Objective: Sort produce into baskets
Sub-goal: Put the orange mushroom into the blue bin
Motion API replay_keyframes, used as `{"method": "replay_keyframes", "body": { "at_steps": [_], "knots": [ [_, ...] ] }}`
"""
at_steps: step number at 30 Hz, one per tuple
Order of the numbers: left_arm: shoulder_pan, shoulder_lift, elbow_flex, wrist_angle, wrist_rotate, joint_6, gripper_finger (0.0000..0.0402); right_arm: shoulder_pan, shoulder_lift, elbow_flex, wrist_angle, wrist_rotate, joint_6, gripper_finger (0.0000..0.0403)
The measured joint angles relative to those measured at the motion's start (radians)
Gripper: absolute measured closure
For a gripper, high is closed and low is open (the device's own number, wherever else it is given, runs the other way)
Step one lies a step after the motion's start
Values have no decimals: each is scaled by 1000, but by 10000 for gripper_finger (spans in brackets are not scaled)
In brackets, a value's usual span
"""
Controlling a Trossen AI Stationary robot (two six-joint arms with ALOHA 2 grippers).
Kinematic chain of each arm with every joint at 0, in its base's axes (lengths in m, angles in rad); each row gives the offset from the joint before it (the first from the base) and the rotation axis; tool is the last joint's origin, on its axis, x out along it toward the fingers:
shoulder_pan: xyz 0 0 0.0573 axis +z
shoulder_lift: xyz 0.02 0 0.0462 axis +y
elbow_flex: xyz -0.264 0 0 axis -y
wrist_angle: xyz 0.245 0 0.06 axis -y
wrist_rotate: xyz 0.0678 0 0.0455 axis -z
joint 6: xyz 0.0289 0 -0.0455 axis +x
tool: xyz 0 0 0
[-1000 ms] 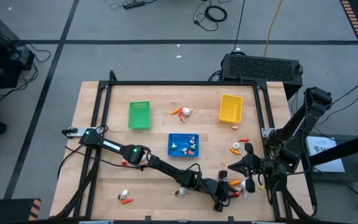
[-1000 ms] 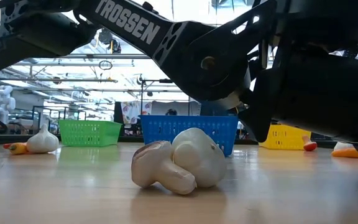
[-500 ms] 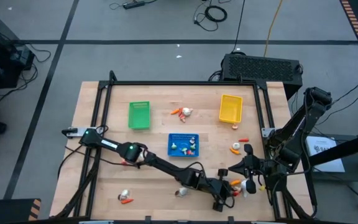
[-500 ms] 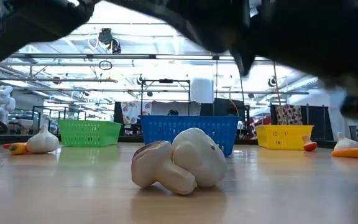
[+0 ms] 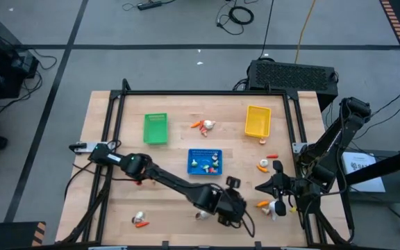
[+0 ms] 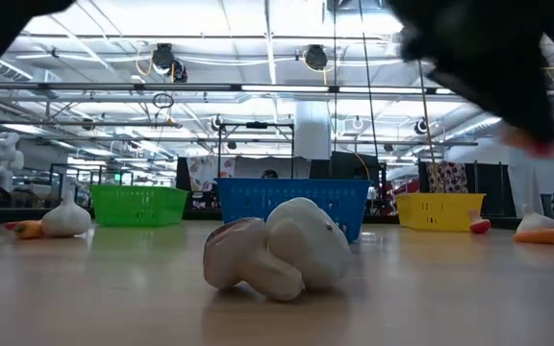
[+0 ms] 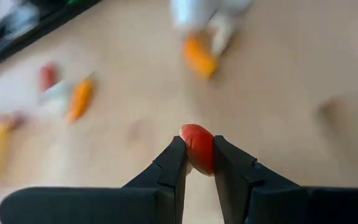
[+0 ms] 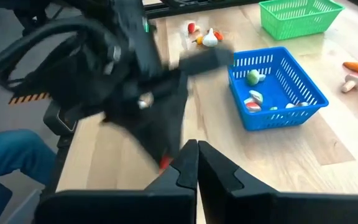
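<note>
While the high view shows the left pincer (image 5: pixel 231 208) over the wooden desk (image 5: pixel 172 194) below the blue perforated plastic basket (image 5: pixel 205 161), the right pincer (image 5: pixel 273 186) waits shut. Left wrist view: fingers pinch a small, smooth red toy piece (image 7: pixel 197 148), probably light and slippery; mid-body hold suits.

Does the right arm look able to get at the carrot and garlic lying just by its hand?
Probably yes: the right hand sits shut beside the carrot and garlic, nothing lies between, though it must open first.
</note>
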Motion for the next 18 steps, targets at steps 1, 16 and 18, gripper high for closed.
{"method": "replay_keyframes", "body": {
  "at_steps": [1, 16, 18],
  "knots": [
    [-6, -10, 0, -54, -54, 0, 332, 0, 0, 0, 0, 0, -6, 403],
    [47, -197, -6, -825, -266, -236, 332, 0, 3, -1, 18, 5, -9, 403],
    [56, -222, -7, -835, -272, -245, 332, 0, 8, -1, 34, 3, -7, 403]
  ]
}}
